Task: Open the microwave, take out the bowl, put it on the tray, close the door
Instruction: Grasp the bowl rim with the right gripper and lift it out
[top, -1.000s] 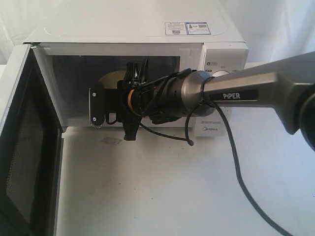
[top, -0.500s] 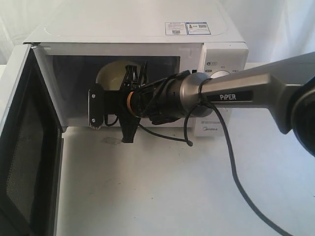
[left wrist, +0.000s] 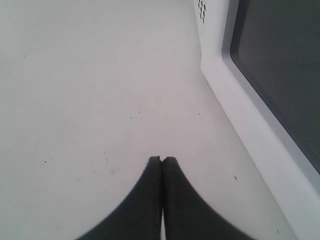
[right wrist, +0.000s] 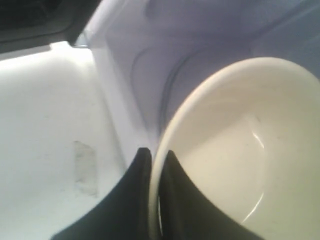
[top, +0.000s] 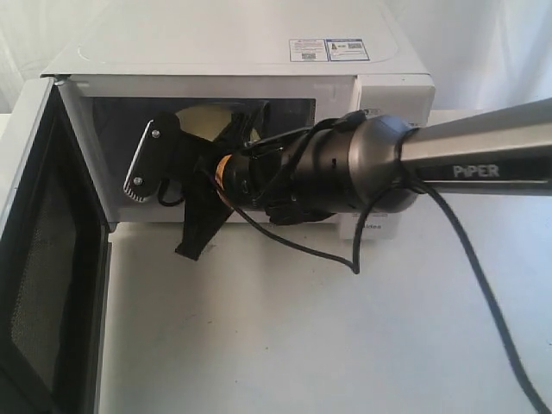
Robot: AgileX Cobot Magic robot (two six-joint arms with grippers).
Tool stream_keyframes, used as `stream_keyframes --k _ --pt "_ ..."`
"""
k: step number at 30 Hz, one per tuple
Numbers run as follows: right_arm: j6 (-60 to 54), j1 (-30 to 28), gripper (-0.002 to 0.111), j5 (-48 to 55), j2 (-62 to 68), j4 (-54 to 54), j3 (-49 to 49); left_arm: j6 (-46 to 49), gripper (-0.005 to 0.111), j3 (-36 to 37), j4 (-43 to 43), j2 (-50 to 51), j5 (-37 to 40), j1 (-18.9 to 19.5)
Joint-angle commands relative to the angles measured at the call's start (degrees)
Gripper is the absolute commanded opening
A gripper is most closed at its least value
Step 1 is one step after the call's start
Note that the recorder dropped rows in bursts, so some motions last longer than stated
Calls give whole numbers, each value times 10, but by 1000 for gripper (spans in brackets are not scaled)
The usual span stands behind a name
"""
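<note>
The white microwave point(top: 224, 43) stands at the back with its door point(top: 43, 259) swung open to the left. My right gripper point(top: 244, 128) reaches into the cavity, its wrist rolled. The right wrist view shows it point(right wrist: 156, 152) shut on the rim of the cream bowl point(right wrist: 240, 150), one finger inside and one outside. From the exterior view only a pale arc of the bowl point(top: 203, 116) shows behind the gripper. My left gripper point(left wrist: 162, 159) is shut on nothing, low over the white table beside the door's dark window point(left wrist: 280, 75). No tray is in view.
The microwave's knob panel point(top: 392, 93) sits just behind the right arm point(top: 483, 159). A black cable point(top: 483, 285) hangs from that arm over the white table point(top: 302, 345). The open door blocks the left side.
The right wrist has rolled and lifted inside the cavity. The bowl has come up with it, tilted, and now shows higher behind the fingers.
</note>
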Motion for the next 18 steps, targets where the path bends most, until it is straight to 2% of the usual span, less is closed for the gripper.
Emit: stream_keyframes --k 1,6,11,14,16,18 --pt "40 19 0 -14 -55 2 53 2 0 3 0 -3 1 2" --pt "84 37 0 -84 -102 2 109 2 0 3 0 -3 1 2" --pt "142 57 0 -102 -138 -36 150 2 0 3 0 -3 1 2" --pt "219 67 0 -158 -157 -95 175 2 0 3 0 -3 1 2" --pt "312 71 0 -214 -171 -190 182 2 0 3 0 -3 1 2" --pt "379 71 0 -268 -179 -202 184 2 0 3 0 -3 1 2"
